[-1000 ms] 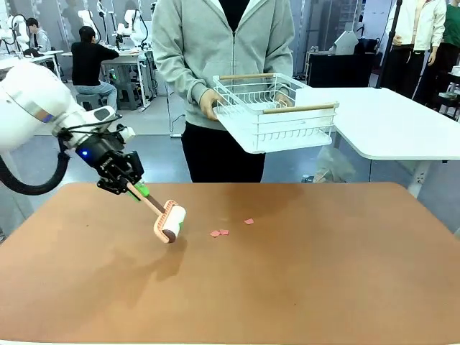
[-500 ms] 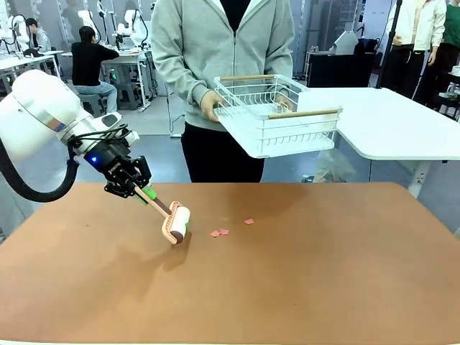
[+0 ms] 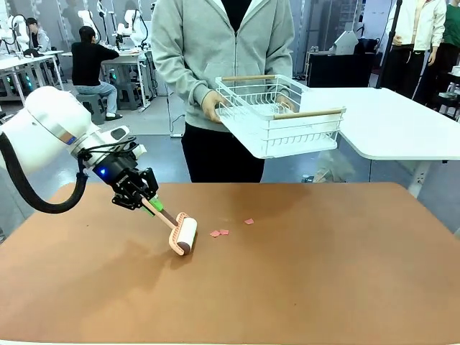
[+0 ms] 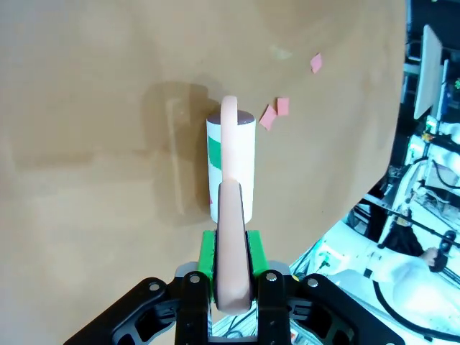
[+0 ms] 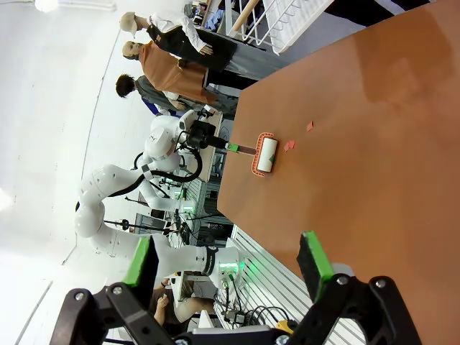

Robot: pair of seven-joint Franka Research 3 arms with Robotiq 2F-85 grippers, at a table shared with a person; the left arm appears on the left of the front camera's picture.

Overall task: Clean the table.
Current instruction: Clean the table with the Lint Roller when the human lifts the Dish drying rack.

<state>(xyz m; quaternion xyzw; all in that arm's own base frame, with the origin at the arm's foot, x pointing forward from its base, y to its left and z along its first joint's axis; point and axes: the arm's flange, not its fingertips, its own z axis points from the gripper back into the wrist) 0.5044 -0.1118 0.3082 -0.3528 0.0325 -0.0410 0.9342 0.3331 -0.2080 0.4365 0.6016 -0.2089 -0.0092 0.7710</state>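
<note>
bench [image 3: 323,273] lies before me, pink scraps [image 3: 219,233] just beside the lint roller [image 3: 183,236]. my left claw [image 3: 149,203] is clamped on its handle; right claw [image 5: 226,262] stands wide. i should roll flat, with light pressure, over the scraps.

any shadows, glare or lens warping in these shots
Front view: sharp, with a soft shadow on the table beside the lint roller. Left wrist view: the roller's shadow falls to its picture-left, and the table edge bows from the wide lens. Right wrist view: rolled sideways, with a pale sheen on the tabletop.
</note>
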